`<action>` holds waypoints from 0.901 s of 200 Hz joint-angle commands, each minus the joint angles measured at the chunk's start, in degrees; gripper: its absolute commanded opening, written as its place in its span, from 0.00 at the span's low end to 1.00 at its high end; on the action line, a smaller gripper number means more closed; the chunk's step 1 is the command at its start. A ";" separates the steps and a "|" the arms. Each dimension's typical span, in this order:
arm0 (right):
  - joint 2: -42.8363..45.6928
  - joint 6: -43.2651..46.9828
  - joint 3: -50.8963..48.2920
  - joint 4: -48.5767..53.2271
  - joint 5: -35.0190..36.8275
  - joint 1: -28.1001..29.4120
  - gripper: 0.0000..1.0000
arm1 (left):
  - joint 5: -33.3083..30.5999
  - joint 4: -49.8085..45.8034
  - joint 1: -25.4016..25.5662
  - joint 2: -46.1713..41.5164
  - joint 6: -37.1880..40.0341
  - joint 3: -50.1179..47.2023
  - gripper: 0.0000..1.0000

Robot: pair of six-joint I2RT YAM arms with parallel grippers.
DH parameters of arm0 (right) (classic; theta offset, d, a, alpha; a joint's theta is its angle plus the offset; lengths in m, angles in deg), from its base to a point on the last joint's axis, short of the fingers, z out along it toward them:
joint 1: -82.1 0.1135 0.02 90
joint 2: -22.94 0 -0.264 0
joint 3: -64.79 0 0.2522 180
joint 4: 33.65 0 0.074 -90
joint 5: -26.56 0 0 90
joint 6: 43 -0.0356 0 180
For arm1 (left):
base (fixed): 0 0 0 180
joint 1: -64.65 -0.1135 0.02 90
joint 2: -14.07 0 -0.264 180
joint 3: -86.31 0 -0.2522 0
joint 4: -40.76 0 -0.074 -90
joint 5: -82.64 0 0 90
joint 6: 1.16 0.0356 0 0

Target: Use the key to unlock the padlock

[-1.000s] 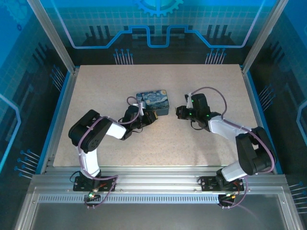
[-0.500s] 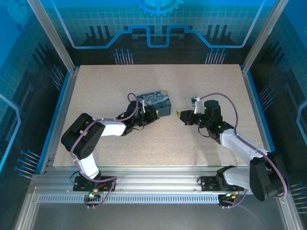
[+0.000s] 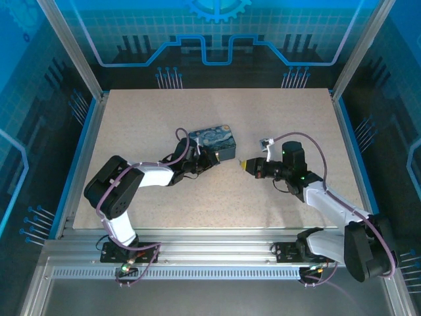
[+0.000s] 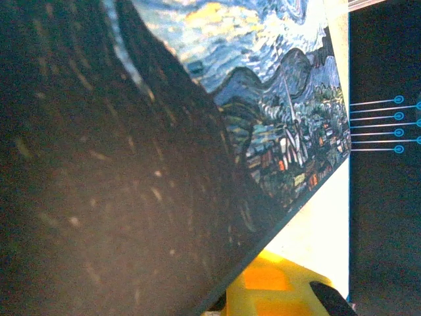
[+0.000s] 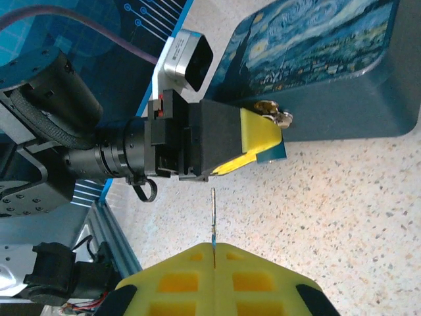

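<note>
Right gripper [image 3: 245, 164], jaws clenched on the key [image 5: 213, 217], is well above the table [image 3: 164, 112] at 3 o'clock of the left gripper [image 3: 212, 158], with a bare strip of speckled surface between the two. From the right wrist, the key is a thin blade standing out of the seam of the yellow pads [image 5: 191, 276] and pointing to 12 o'clock. Its tip is apart from the black finger body of the left gripper, which lies across its line. The padlock [image 5: 275, 115], a small metal piece, sits at the tip of the left gripper's yellow pad, at about 1 o'clock of the key tip and against the side wall of the starry-night tin [image 3: 214, 137]. The left gripper appears closed on it. The tin lies just toward 12 o'clock of the table centre, with the left gripper at its 6 o'clock edge. From the left wrist, the painted lid is seen close up. Compared with one second earlier, the right arm has unfolded and risen, with its gripper slightly nearer the 6 o'clock edge, and the left arm has stretched out lower. The tin is in much the same place.
</note>
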 commanded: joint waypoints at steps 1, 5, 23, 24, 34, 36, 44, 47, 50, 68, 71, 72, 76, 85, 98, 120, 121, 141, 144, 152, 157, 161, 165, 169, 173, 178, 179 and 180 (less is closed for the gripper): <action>-1.25 -3.87 -2.00 -4.17 -2.82 0.37 0.00 | 2.52 3.38 0.26 -1.07 -1.08 1.23 0.00; -1.56 -4.41 -2.32 -4.67 -2.77 0.54 0.00 | 2.54 3.64 0.26 -1.02 -1.26 1.09 0.00; -3.35 -6.31 -3.38 -8.17 -2.35 1.44 0.00 | 2.76 5.33 0.24 -0.69 -2.12 0.55 0.00; -3.41 -6.40 -3.45 -8.33 -2.34 1.45 0.00 | 2.83 5.40 0.25 -0.64 -2.12 0.54 0.00; -4.62 -7.31 -3.88 -9.99 -2.16 2.04 0.00 | 2.96 5.47 0.26 -0.43 -2.25 0.58 0.00; -4.86 -7.51 -3.98 -10.32 -2.20 2.09 0.00 | 2.98 5.52 0.26 -0.36 -2.33 0.61 0.00; -6.09 -8.42 -4.28 -12.00 -2.29 2.47 0.00 | 3.15 5.72 0.26 -0.27 -2.42 0.55 0.00; -6.50 -8.82 -4.30 -12.67 -2.31 2.58 0.00 | 3.23 5.93 0.26 -0.20 -2.40 0.54 0.00; -6.94 -9.09 -4.30 -13.17 -2.32 2.68 0.00 | 3.32 6.04 0.26 -0.23 -2.46 0.47 0.00; -9.56 -10.60 -4.26 -15.78 -2.29 3.22 0.00 | 3.40 6.39 0.26 -0.19 -2.54 0.24 0.00; -9.93 -10.81 -4.26 -16.32 -2.33 3.28 0.00 | 3.34 6.42 0.19 -0.19 -2.48 0.26 0.00; -10.09 -10.89 -4.24 -16.50 -2.33 3.29 0.00 | 3.34 6.39 0.18 -0.18 -2.47 0.27 0.00; -10.61 -11.20 -4.22 -17.16 -2.32 3.33 0.00 | 3.40 6.34 0.17 -0.17 -2.49 0.27 0.00; -11.72 -11.86 -4.13 -18.23 -2.17 3.55 0.00 | 3.42 6.41 0.17 -0.18 -2.61 0.27 0.00; -13.33 -12.48 -3.79 -19.27 -2.07 3.70 0.00 | 3.69 6.61 0.17 -0.14 -2.64 0.24 0.00; -16.61 -14.40 -3.65 -22.66 -2.81 3.81 0.00 | 4.03 6.96 0.17 0.11 -2.98 0.35 0.00; -16.77 -14.49 -3.63 -22.83 -2.79 3.82 0.00 | 4.03 7.01 0.17 0.15 -2.99 0.35 0.00; -19.13 -15.79 -3.60 -25.48 -3.23 3.91 0.00 | 4.43 7.56 0.17 0.24 -3.30 0.30 0.00; -19.46 -15.98 -3.60 -25.73 -3.29 3.92 0.00 | 4.47 7.50 0.16 0.27 -3.28 0.29 0.00; -20.09 -16.18 -3.52 -26.15 -3.38 4.01 0.00 | 4.48 7.54 0.17 0.20 -3.28 0.29 0.00; -20.36 -16.28 -3.32 -26.32 -3.53 4.01 0.00 | 4.48 7.55 0.17 0.20 -3.31 0.22 0.00; -20.71 -16.33 -3.30 -26.47 -3.58 3.95 0.00 | 4.56 7.58 0.17 0.20 -3.29 0.23 0.00; -20.96 -16.56 -3.19 -26.58 -3.69 4.00 0.00 | 4.55 7.64 0.17 0.28 -3.23 0.21 0.00; -21.25 -16.82 -3.17 -26.97 -3.80 4.01 0.00 | 4.56 7.67 0.13 0.28 -3.18 0.22 0.00; -21.60 -17.01 -3.10 -27.63 -3.94 3.95 0.00 | 4.57 7.67 0.17 0.33 -3.20 0.18 0.00; -22.11 -17.42 -3.08 -28.29 -4.08 4.04 0.00 | 4.57 7.76 0.17 0.29 -3.31 0.18 0.00; -22.20 -17.45 -3.08 -28.37 -4.08 4.03 0.00 | 4.57 7.85 0.17 0.33 -3.28 0.14 0.00; -22.29 -17.55 -3.08 -28.50 -4.09 4.02 0.00 | 4.57 7.89 0.17 0.31 -3.32 0.12 0.00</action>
